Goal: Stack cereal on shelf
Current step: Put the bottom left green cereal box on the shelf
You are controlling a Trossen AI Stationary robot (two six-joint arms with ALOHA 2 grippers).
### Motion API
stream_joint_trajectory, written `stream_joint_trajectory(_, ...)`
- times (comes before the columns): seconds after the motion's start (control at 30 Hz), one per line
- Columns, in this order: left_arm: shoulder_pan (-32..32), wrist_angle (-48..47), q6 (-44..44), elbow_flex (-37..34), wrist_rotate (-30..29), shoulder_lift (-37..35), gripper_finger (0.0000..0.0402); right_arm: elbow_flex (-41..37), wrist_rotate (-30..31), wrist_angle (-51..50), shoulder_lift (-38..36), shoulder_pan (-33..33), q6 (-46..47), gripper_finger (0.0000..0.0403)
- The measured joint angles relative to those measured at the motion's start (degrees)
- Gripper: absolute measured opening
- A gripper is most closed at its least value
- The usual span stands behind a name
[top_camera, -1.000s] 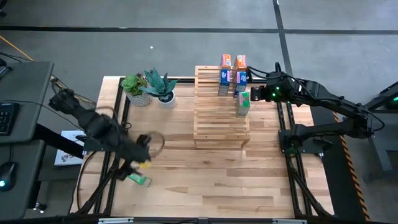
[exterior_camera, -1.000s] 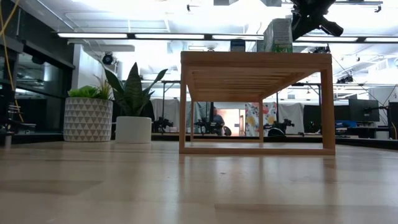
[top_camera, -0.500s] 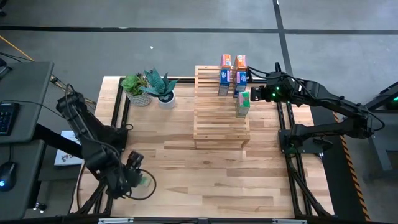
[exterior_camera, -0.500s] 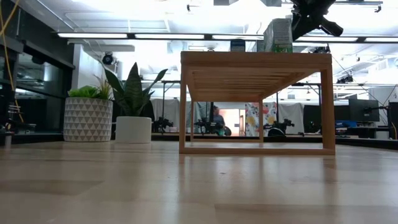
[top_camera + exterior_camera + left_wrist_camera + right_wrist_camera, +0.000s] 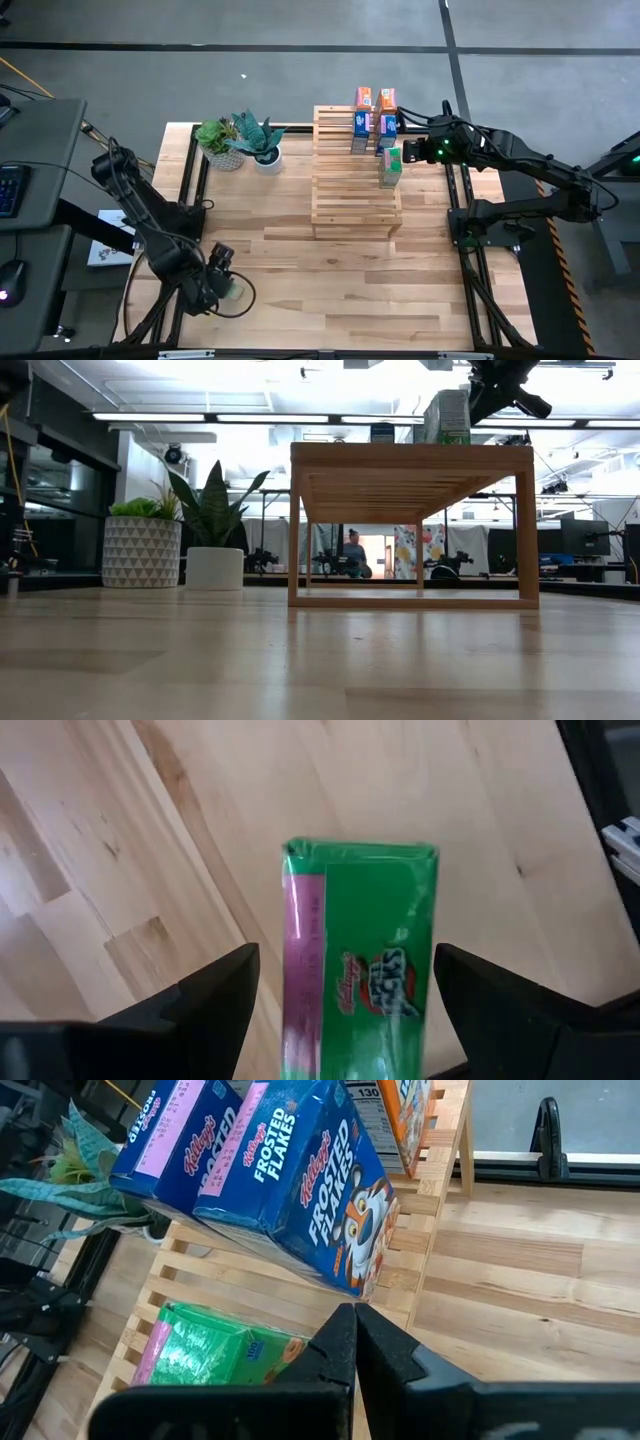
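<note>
Five cereal boxes stand on the slatted wooden shelf (image 5: 356, 170): two orange (image 5: 374, 98), two blue (image 5: 372, 127) and one green (image 5: 390, 166). The second green box (image 5: 360, 960) stands upright on the table by the near left corner (image 5: 234, 290). My left gripper (image 5: 347, 956) (image 5: 221, 281) hangs over it, open and pointing down, with one finger on each long side. My right gripper (image 5: 352, 1316) (image 5: 406, 150) is shut above the shelf's right edge, between the blue boxes (image 5: 300, 1175) and the green box (image 5: 205, 1350). It touches nothing. My left gripper straddles the upright green box from above, its fingers across the box's width. A strip of table shows between one finger (image 5: 225, 985) and the box. The other finger (image 5: 470, 990) lines up with the box's side (image 5: 430, 920); I cannot tell whether it touches.
Two potted plants (image 5: 240, 142) stand at the far left of the table, left of the shelf. In the low view the shelf (image 5: 410, 470) stands on four legs with open space beneath. Bare tabletop (image 5: 340, 280) lies between the shelf and the near edge. A person shows far back in the room.
My left arm has swung toward the table's near edge and come down over the standing green box, so that its open fingers now stand on either side of it. The box has not moved. The right arm has kept still.
</note>
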Motion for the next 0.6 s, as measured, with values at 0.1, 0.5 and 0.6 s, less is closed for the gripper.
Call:
stream_joint_trajectory(0.1, 0.0, 2.8, 0.0, -2.6, 0.4, 0.0, 0.0289, 0.0, 0.0, 0.0, 0.0, 0.0, 0.0, 0.0)
stream_joint_trajectory(0.5, 0.2, 9.1, -1.5, -8.7, 1.0, 0.1, 0.0287, 0.0, 0.0, 0.0, 0.0, 0.0, -0.2, 0.0)
stream_joint_trajectory(0.6, 0.6, 10.0, -1.5, -8.9, 0.7, 0.0, 0.0275, 0.0, 0.0, 0.0, 0.0, 0.0, -0.2, 0.0)
